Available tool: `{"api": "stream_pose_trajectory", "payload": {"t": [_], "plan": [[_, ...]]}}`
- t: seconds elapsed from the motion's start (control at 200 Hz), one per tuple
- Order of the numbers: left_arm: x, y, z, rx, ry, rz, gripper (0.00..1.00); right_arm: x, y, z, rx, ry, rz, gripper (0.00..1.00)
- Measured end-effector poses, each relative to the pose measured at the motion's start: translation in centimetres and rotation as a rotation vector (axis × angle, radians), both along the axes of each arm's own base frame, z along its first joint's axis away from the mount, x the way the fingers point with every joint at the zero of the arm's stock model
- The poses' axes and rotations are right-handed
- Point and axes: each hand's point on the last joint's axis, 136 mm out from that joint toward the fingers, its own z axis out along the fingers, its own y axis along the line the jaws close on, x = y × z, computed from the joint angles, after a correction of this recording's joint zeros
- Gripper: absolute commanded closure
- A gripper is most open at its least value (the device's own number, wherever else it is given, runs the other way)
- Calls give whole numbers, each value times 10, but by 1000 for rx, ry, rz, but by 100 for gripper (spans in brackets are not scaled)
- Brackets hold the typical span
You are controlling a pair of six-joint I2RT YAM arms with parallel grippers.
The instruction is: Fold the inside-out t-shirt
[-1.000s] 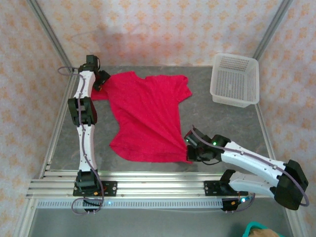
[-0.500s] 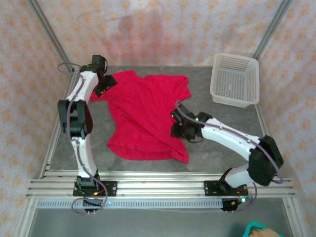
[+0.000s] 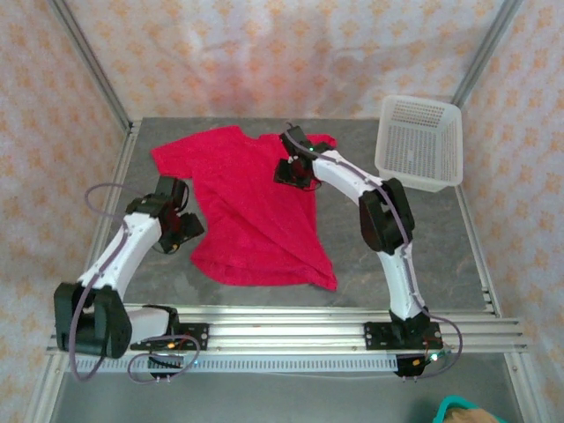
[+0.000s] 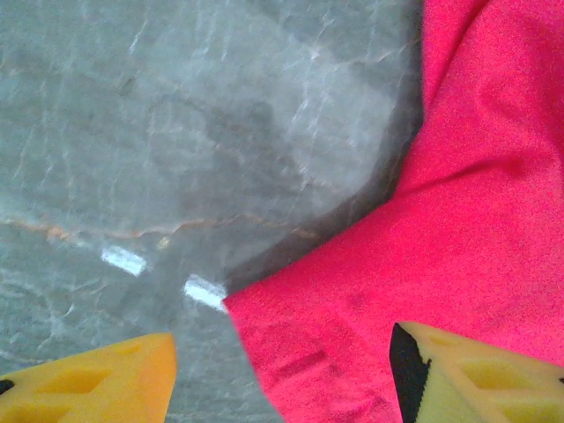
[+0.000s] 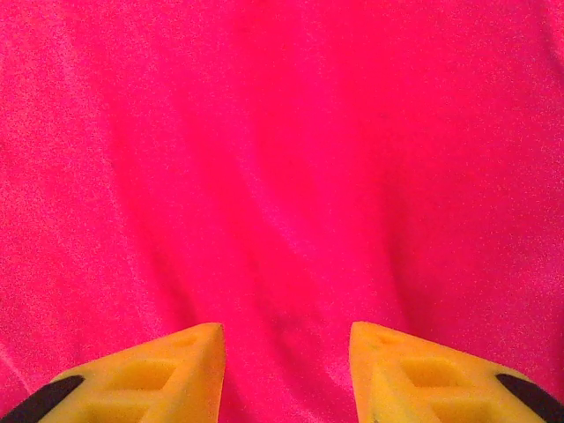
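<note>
The inside-out t-shirt (image 3: 251, 203) lies spread on the grey table, bright red-pink, its hem towards the arms. My left gripper (image 3: 188, 228) is at the shirt's lower left edge. In the left wrist view a corner of the t-shirt (image 4: 458, 220) lies on the table between the wide-apart yellow fingers (image 4: 88, 383) of the open left gripper (image 4: 282, 388). My right gripper (image 3: 290, 171) hovers over the upper right part of the shirt, near the sleeve. It stands open in the right wrist view (image 5: 286, 370), with the t-shirt fabric (image 5: 282, 159) flat below and nothing pinched.
A white mesh basket (image 3: 419, 144) stands at the back right corner. Bare grey tabletop (image 3: 397, 238) shows to the right of the shirt and to its left (image 4: 176, 132). Metal frame posts and a rail bound the table.
The right gripper has let go of the hem's right corner, opened and travelled up to the shirt's top. The left arm has come back from the far left sleeve to the lower left edge.
</note>
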Motion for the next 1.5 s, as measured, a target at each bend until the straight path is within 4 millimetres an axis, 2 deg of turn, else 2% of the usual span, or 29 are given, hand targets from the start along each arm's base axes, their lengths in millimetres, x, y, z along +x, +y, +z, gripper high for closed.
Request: {"api": "stream_pose_trajectory", "payload": {"t": [0.07,0.17,0.32,0.37,0.485,0.535,0.595,0.691,0.841,0.936,0.996,1.066,1.156,1.226,1.246,1.271,1.301,1.411,1.501], "plan": [[-11,-1,-7,-9,2,5,33,11,9,-4,11,2,9,57],[-22,-7,-29,-27,52,3,33,21,15,-11,18,16,11,57],[-26,-15,-62,-54,128,14,38,20,7,-26,-5,56,3,57],[-23,-17,-70,-63,138,22,48,20,3,-30,-12,69,-2,57],[-17,-20,-80,-68,140,29,88,21,-4,-42,-25,93,-15,57],[-16,-20,-81,-65,142,29,100,24,-8,-50,-31,104,-24,58],[-17,-20,-80,-61,145,35,100,28,-11,-53,-22,114,-34,58],[-19,-19,-68,-58,132,31,100,49,-17,-51,-8,92,-69,58],[-12,-22,-20,-91,-22,29,100,99,-36,-50,32,43,-150,59],[-13,-27,-3,-131,-85,24,100,123,-53,-48,50,9,-195,59],[-17,-32,-3,-155,-87,20,100,130,-64,-48,55,2,-219,59],[-28,-40,-12,-186,-55,13,100,134,-73,-48,49,1,-239,59],[-47,-50,-28,-216,-5,1,100,137,-80,-47,44,-3,-252,58],[-59,-54,-32,-237,10,-1,100,137,-81,-46,42,-5,-254,58],[-61,-55,-32,-241,8,-2,92,137,-81,-45,41,-5,-255,58],[-62,-55,-30,-245,2,-1,77,137,-81,-45,40,-3,-255,57],[-62,-55,-28,-248,-9,0,68,136,-82,-44,38,0,-254,55],[-60,-50,-18,-222,-31,-6,51,133,-84,-39,30,8,-242,49],[-46,-42,-1,-156,-36,-13,48,121,-88,-33,1,33,-210,48]]}}
